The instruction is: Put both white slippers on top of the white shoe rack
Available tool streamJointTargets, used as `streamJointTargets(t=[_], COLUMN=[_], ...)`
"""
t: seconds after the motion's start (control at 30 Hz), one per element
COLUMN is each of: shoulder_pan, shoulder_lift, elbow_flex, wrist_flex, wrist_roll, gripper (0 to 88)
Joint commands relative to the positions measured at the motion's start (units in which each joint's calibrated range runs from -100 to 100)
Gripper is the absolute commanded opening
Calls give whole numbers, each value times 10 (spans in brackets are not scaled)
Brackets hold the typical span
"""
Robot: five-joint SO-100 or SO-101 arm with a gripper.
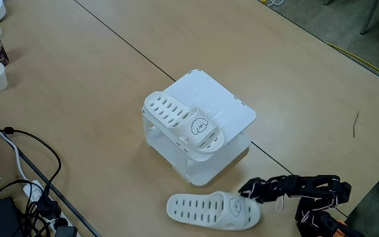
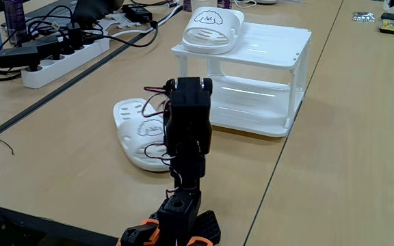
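where slotted — rubber slipper (image 1: 184,122)

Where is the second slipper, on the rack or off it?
Off. It lies flat on the table, sole down, in front of the shoe rack: see slipper. The other slipper sits on the rack's top.

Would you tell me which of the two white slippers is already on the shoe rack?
The slipper lying along one edge of the white shoe rack top is on it. The other slipper lies on the table beside the gripper.
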Motion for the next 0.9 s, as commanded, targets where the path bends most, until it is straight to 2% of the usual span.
streamJointTargets(t=[0.0,0.23,0.47,0.63,0.87], shoulder_pan=[-64,-36,-28,-34,-72], shoulder_lift=[-5,-28,-173,-249,-265], elbow_flex=[-2,4,59,97,128], wrist_flex=[-9,-9,-7,-2,-1], wrist_roll=[4,4,4,4,4], gripper=[6,6,6,6,6])
